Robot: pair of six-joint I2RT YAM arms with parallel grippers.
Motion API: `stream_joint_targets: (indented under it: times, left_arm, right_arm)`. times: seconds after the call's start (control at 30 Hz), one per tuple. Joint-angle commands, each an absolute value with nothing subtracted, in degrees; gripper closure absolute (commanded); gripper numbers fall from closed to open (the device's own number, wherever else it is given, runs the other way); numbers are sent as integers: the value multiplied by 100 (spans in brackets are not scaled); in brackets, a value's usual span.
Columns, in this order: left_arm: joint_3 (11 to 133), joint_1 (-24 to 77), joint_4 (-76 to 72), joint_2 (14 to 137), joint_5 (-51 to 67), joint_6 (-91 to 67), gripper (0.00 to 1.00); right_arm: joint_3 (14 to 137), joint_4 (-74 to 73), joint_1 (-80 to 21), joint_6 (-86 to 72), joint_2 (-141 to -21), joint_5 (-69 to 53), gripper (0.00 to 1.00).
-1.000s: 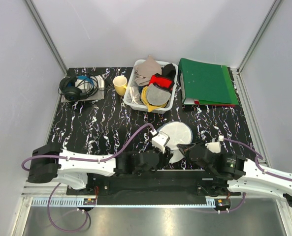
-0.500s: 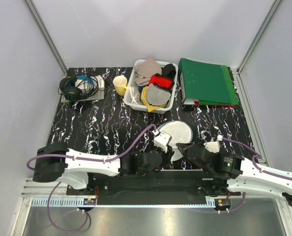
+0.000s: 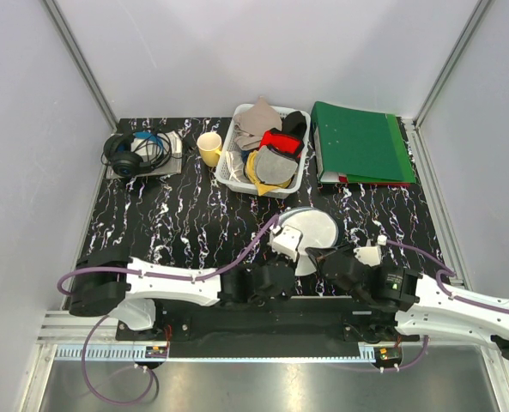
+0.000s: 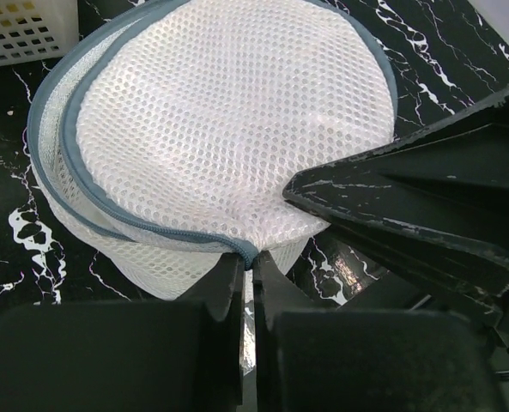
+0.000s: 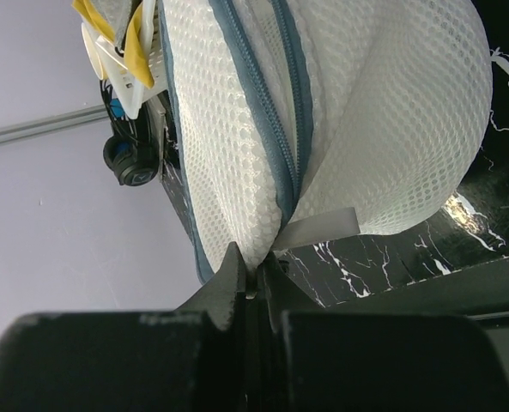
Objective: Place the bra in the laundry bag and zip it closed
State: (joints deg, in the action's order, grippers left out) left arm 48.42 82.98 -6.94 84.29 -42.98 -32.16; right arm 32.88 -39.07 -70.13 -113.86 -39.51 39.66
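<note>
White mesh laundry bag [image 3: 311, 230] sits mid-worktop [image 3: 194, 215], by the near edge. Your left gripper [image 4: 247, 263] has just pinched its zip [image 4: 164, 233]; your right gripper [image 5: 252, 276] stays clamped on the bag. Zipping may begin. Bra unseen.

headphones [image 3: 127, 154], yellow cup [image 3: 209, 148], basket [image 3: 228, 170] of garments, green folder [image 3: 357, 142]

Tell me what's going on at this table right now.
Both robot arms have hold of a white mesh laundry bag. The left gripper is shut on its grey zip; the right gripper pinches the mesh beside the zip. The zip looks partly open on one side. No bra is visible, so it may be inside.
</note>
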Motion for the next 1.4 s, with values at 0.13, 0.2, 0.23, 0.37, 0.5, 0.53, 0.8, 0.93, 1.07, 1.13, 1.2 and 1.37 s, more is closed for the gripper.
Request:
stream_joint_targets:
  times: [0.13, 0.2, 0.23, 0.37, 0.5, 0.53, 0.8, 0.93, 1.07, 1.13, 1.2, 1.37]
  left_arm:
    - [4467, 7499, -124, 7779, -4080, -3480, 100]
    - [4055, 7200, -114, 7375, -3640, -3411, 100]
    - [3913, 7137, -184, 7217, -3499, -3314, 100]
    - [3446, 7066, -343, 6357, -2981, -2927, 100]
    - [3305, 7066, -185, 5863, -2629, -2804, 100]
    - [3296, 7066, -176, 5784, -2524, -2760, 100]
    - [3113, 7110, 45, 5081, -1873, -2821, 100]
    - [2638, 7145, -587, 4520, -1127, -3093, 79]
    - [2277, 7277, -1256, 4394, -1063, -3304, 51]
    - [2329, 7295, -1309, 4586, -1011, -3331, 45]
    - [2416, 7304, -1441, 4728, -993, -3305, 43]
    - [2426, 7304, -2178, 5141, -1239, -3410, 56]
  right_arm:
    - [3419, -4427, -7058, -11541, -3281, 3833, 100]
    - [3358, -4805, -7058, -11146, -2990, 3788, 100]
    - [3357, -4895, -7058, -11005, -2692, 3753, 100]
    - [3427, -5229, -7058, -10374, -2163, 3770, 100]
    - [3743, -5265, -7049, -9783, -2337, 3657, 100]
    - [3796, -5265, -7058, -9713, -2573, 3561, 100]
    - [3955, -5134, -7049, -10072, -3015, 3691, 100]
    - [3736, -4554, -7058, -10580, -3094, 3910, 100]
    - [3779, -4132, -7058, -10898, -3366, 4104, 100]
    - [3814, -3982, -7058, -11004, -3515, 4131, 100]
    - [3876, -3797, -7058, -11047, -3620, 4140, 100]
    - [4016, -3700, -7049, -11372, -3867, 4113, 100]
